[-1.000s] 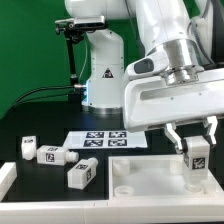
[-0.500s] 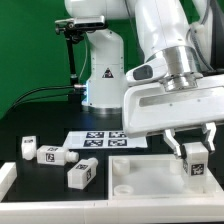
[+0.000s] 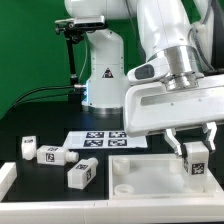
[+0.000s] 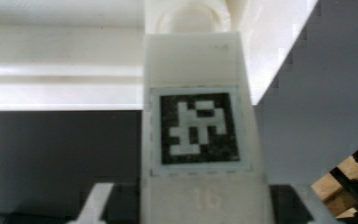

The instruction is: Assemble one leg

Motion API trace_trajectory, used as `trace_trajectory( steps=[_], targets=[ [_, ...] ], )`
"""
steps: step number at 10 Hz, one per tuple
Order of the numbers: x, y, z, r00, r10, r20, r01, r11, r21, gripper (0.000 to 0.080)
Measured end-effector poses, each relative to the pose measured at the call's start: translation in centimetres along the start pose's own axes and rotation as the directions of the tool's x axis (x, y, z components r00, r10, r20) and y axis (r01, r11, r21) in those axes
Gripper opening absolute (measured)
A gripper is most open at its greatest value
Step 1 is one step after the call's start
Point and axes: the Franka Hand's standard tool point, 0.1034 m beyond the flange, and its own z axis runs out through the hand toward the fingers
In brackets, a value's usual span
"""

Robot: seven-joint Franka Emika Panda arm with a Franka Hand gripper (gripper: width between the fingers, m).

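In the exterior view, the arm (image 3: 165, 40) reaches down over the panel (image 3: 155, 170), a flat white square that lies on the black surface (image 3: 30, 125). The pincer (image 3: 193, 148) hangs above the panel's corner toward the exterior view's right, and its two fingers are closed narrow on the leg (image 3: 196, 160). The leg stands upright in the grip, with a tag on the face toward the camera. Its lower end is at that corner of the panel. Whether it touches the panel cannot be told. Three other legs (image 3: 52, 154) lie on the surface beyond the panel's opposite side, toward the exterior view's left. The one nearest the panel is close to its corner, and the other two are farther out. The marker board (image 3: 105, 139) lies flat just behind the panel's far edge.

In the wrist view, the leg (image 4: 197, 70) fills the middle as a tall white block. A black-and-white tag (image 4: 201, 125) faces the camera. A pale finger (image 4: 101, 203) shows at either side of the leg's near end, pressed against it. Behind the leg, the panel (image 4: 60, 55) appears as a bright, blurred white band, with the dark surface (image 4: 51, 150) beside it.
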Motion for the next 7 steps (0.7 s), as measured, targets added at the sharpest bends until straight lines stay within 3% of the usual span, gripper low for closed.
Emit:
trace_trajectory(
  steps=[1,2,3,4,6,7],
  targets=[
    [-0.02,0.00,0.01,1.000,0.000,0.000,0.000,1.000,0.000,0.0368],
    [-0.06,0.00,0.04,1.000,0.000,0.001,0.000,1.000,0.000,0.0552],
    [-0.11,0.01,0.07,1.000,0.000,0.002,0.000,1.000,0.000,0.0552],
    [-0.14,0.01,0.09,1.000,0.000,0.003,0.000,1.000,0.000,0.0631],
    [-0.22,-0.01,0.12,1.000,0.000,0.005,0.000,1.000,0.001,0.0649],
    [-0.49,-0.51,0.20,0.998,0.047,0.040,-0.047,0.999,0.013,0.0649]
  ],
)
